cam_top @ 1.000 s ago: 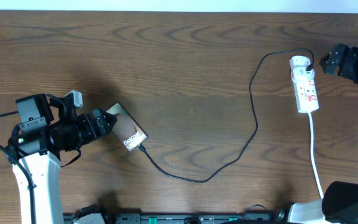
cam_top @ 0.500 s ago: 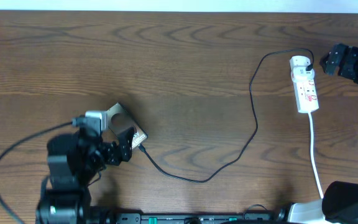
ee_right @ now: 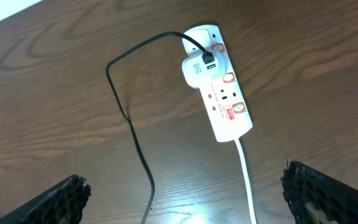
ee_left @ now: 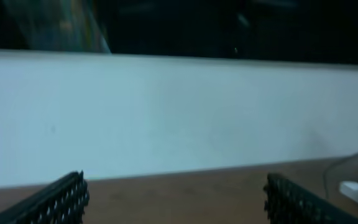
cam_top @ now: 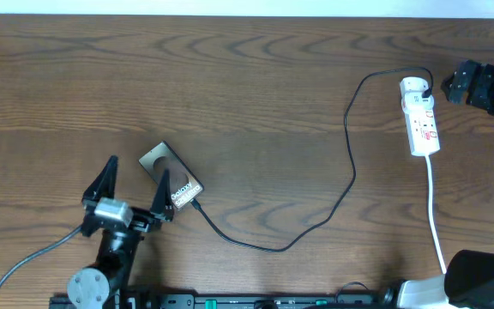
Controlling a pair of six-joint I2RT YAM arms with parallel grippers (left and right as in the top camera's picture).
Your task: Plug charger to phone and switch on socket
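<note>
Grey-brown phone (cam_top: 171, 178) beside left jaws (spread)

Black charger (cam_top: 353, 176) apparently joins phone (cam_top: 181, 180) and socket (cam_top: 421, 120).

Overhead looks straight down; right wrist, nearer and angled, shares the socket (cam_top: 422, 120).

One phone (cam_top: 171, 178), towards the desk's (cam_top: 247, 77) front left corner. One charger (cam_top: 350, 163), a single black cable. One socket (cam_top: 421, 120) by the right edge, with one white cord (cam_top: 434, 215) and one white adapter (ee_right: 199, 70) plugged in. Three red rings (ee_right: 228, 78) on the socket's face. Two grippers: left gripper (cam_top: 137, 169) at the front edge, right gripper (ee_right: 188, 193) at the right edge
</note>
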